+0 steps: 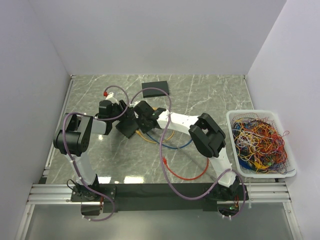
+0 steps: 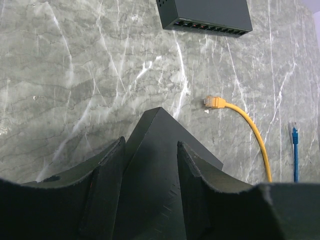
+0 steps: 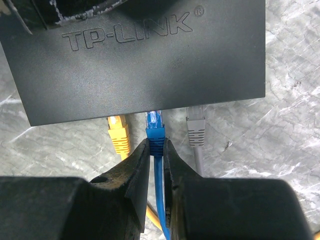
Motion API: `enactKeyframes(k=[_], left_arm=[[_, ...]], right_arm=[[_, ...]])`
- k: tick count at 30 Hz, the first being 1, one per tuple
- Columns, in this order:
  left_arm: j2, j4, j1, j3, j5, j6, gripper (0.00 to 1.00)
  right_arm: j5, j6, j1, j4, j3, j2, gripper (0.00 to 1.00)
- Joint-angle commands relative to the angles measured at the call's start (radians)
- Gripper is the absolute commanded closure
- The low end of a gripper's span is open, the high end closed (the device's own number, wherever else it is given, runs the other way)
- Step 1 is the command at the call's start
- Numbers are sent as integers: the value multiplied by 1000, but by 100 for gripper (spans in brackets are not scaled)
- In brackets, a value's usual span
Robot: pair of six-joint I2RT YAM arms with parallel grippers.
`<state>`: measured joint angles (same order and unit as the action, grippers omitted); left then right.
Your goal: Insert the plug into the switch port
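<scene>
A grey marbled tabletop (image 1: 215,95) lies between white walls. A white bin (image 1: 252,112) of tangled cables stands at the right of the top view, and a second black switch (image 1: 155,89) lies upper centre. In the right wrist view, a yellow plug (image 3: 119,134) and a grey plug (image 3: 196,131) flank the blue plug (image 3: 155,129). The right gripper (image 3: 156,146) pinches the blue plug, jaws nearly closed, its tip at the edge of the TP-LINK switch (image 3: 150,65). The left gripper (image 2: 151,145), half-spread, clamps that switch's body.

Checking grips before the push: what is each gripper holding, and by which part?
The right gripper pinches the blue cable just behind its plug. The left gripper clamps the black switch across its casing.
</scene>
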<state>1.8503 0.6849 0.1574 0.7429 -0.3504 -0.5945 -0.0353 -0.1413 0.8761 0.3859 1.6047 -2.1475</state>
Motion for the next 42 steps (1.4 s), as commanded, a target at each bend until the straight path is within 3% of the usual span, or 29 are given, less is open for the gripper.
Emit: enactKeyframes(k=[1,17,25,36,42], left_arm=[[-3,-58,54,-43,-121,-31,50],[-14,-54,146,-114,-88,-47,50],[-33,-35,191,-162,-53,-60,50],[27,91,234,-278,-49,-123,50],[24,110,234,-304,-41,-146,50]], right_arm=[[-29,-18,-25,-251,51,14,100],[-41,-6,-34,-447,-72,61,100],[-58,11,-34,-456,-42,67,100],[-78,8,-39,-666,-65,55,100],[-64,9,-45,-638,-9,14,100]])
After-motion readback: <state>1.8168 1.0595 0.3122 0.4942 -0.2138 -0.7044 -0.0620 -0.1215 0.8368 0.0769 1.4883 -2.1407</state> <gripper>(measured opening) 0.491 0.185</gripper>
